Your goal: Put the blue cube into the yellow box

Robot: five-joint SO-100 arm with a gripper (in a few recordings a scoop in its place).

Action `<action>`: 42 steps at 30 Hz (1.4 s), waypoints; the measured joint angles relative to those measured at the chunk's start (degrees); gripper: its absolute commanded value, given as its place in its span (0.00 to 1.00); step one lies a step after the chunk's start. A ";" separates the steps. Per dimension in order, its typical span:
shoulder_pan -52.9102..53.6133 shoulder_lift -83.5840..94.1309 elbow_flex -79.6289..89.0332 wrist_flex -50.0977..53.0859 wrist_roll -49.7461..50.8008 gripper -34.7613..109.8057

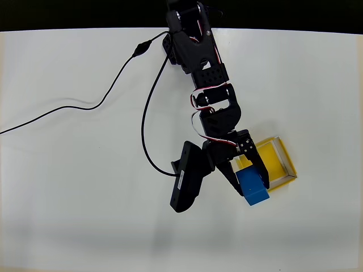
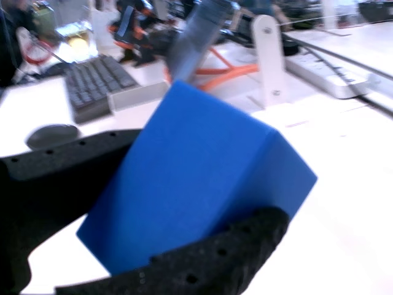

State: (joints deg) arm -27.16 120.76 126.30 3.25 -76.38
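Note:
My black gripper (image 1: pixel 248 180) is shut on the blue cube (image 1: pixel 252 187), which hangs over the near left edge of the yellow box (image 1: pixel 281 162) in the overhead view. The box is a shallow yellow tray with pale rim walls; the arm hides its left part. In the wrist view the blue cube (image 2: pixel 196 184) sits tilted between my two black fingers (image 2: pixel 67 178), one above left and one below.
A black cable (image 1: pixel 144 113) runs from the arm's base across the white table (image 1: pixel 68 198) toward the left edge and loops down to the wrist camera housing (image 1: pixel 190 178). The table's far edge lies along the top.

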 measured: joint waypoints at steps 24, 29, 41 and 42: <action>-9.76 -21.71 -23.82 34.72 9.84 0.36; -9.49 -26.10 -26.72 36.74 10.28 0.36; -12.66 -32.52 -29.09 38.85 13.18 0.36; -12.83 -32.78 -29.18 38.85 13.27 0.36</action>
State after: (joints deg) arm -39.99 87.98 97.12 42.10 -63.11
